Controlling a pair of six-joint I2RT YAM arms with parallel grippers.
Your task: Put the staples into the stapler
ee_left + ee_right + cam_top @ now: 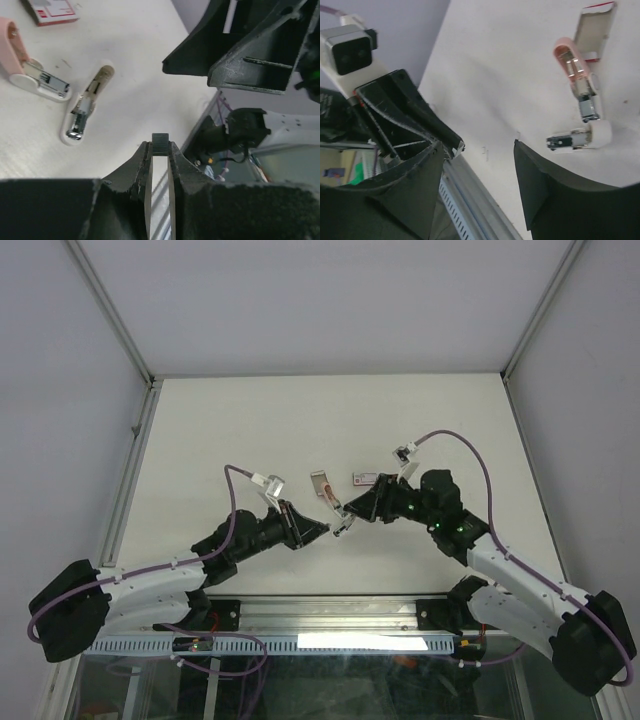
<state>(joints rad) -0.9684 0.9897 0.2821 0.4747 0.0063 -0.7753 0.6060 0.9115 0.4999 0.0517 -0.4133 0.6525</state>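
The stapler (pixel 42 80) lies opened out on the table, with its pale pink half (pixel 14 45) up left and a white arm with a metal channel (pixel 85 107) swung apart. It also shows in the top view (pixel 322 487) and the right wrist view (pixel 582 95). The red-and-white staple box (pixel 52 10) lies beyond it, also seen in the top view (pixel 361 480). My left gripper (pixel 160 146) is shut on a small grey ribbed strip of staples (pixel 160 140), left of the stapler's white arm. My right gripper (pixel 477 152) is open and empty, close above the left one.
The box lies flat beside the pink half in the right wrist view (pixel 596 25). The table's metal front rail (pixel 330 612) runs just below both grippers. Grey walls (pixel 60 390) close in the table at left, right and back.
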